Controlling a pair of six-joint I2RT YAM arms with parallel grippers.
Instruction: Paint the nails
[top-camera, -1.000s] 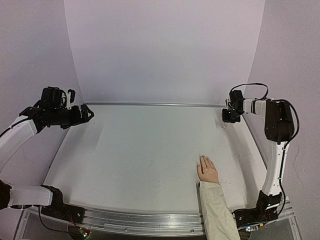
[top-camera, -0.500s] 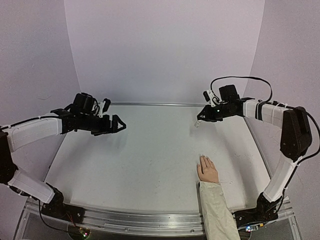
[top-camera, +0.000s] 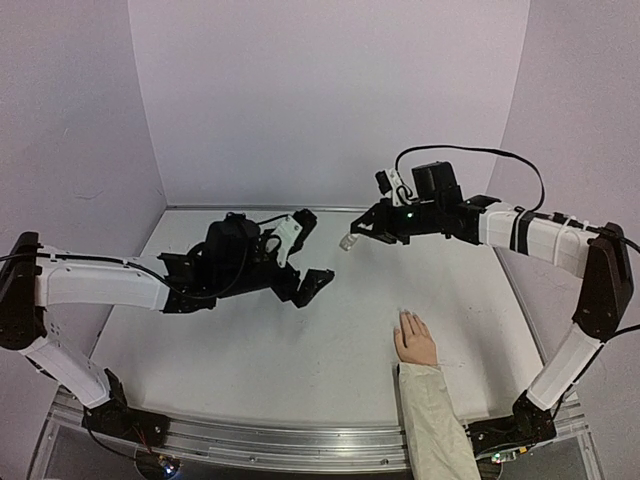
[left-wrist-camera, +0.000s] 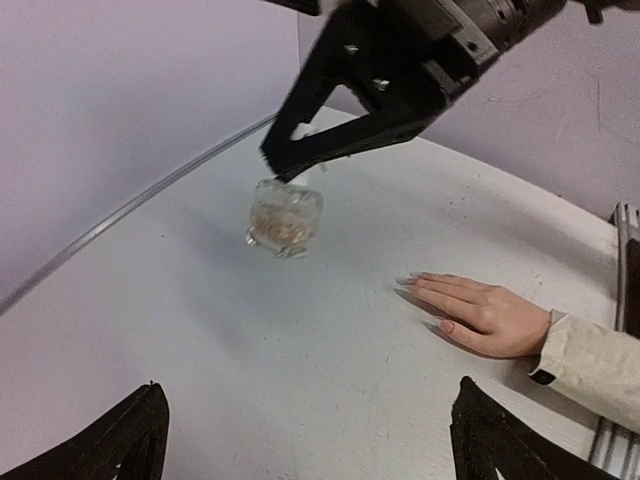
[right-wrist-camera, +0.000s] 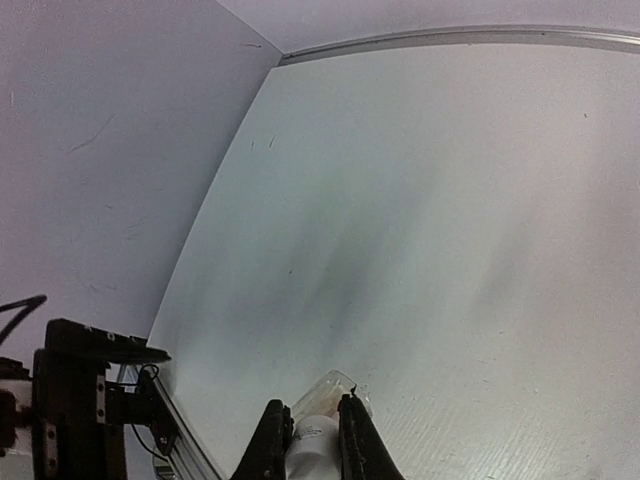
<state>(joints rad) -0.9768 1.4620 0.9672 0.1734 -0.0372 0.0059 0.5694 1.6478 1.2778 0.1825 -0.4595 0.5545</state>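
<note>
Nearest me, the pale hand (top-camera: 415, 342) in its cream sleeve (top-camera: 432, 420) lies palm down on the table (top-camera: 250, 340), the nails (top-camera: 406, 317) at its fingertips facing the back wall and barely distinct from the skin. Left of the hand and slightly beyond it, my left gripper (top-camera: 312, 252) hangs over the table with jaws spread wide and nothing between them. Farther back past the fingertips, my right gripper (top-camera: 352, 235) is clamped narrow on a small clear bottle (top-camera: 347, 242), held clear of the table.
</note>
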